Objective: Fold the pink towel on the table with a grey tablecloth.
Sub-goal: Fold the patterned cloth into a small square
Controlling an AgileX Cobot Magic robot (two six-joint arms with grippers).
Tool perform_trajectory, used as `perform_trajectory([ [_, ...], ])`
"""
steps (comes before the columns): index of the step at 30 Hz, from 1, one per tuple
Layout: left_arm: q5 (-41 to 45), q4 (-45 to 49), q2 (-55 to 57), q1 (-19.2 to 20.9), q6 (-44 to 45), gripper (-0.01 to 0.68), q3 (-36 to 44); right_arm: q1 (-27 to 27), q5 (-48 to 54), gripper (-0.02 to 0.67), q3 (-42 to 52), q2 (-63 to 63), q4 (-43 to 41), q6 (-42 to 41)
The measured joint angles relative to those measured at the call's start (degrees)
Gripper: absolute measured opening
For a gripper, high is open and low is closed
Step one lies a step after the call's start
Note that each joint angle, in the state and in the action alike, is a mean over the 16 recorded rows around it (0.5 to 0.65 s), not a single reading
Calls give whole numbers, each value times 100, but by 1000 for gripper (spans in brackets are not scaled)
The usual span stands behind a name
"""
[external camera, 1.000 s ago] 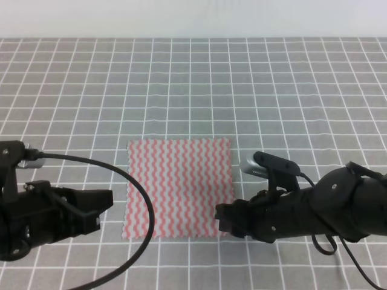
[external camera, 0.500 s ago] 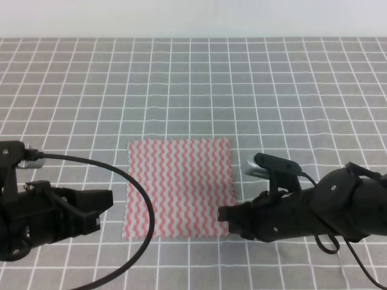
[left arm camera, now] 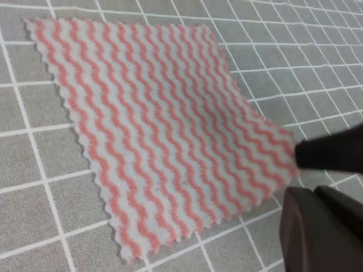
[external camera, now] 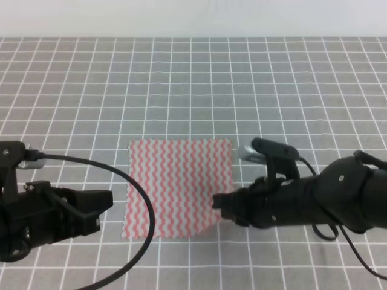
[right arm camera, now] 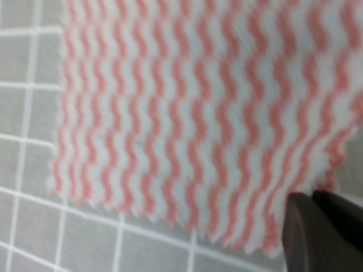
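The right arm lies low and nearly horizontal across the table with a grey tablecloth (external camera: 193, 78), reaching in from 3 o'clock. The right gripper (external camera: 219, 204) sits at the near right corner of the pink towel (external camera: 178, 184), at about 5 o'clock on the cloth. That corner appears raised off the surface, and the jaws appear clenched on it; the right wrist view shows a dark fingertip (right arm camera: 317, 226) against the towel's scalloped edge. The towel otherwise lies flat near the table's centre. The left gripper (external camera: 103, 200) rests at 9 o'clock, just beside the towel's left edge without contact. Whether its jaws are parted cannot be determined.
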Motion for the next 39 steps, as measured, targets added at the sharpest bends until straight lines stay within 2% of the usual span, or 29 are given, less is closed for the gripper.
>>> perform_trajectory([
  [9,-48,9,10,-213,823,-2,0,-1,-358,-15,-269,-31,-72,-8],
  [18,-332,8,245,-885,1937,19,-1,4,-586,-15,-501,116,-72,-73],
  [25,-548,-50,711,-1243,2571,177,-6,8,-689,-15,-585,204,-65,-134],
  [33,-694,-247,1287,-1304,3687,390,-74,9,-800,-15,-591,215,-62,-153],
  [39,-910,-413,1600,-1305,4803,447,-159,6,-819,-15,-591,203,-61,-158],
])
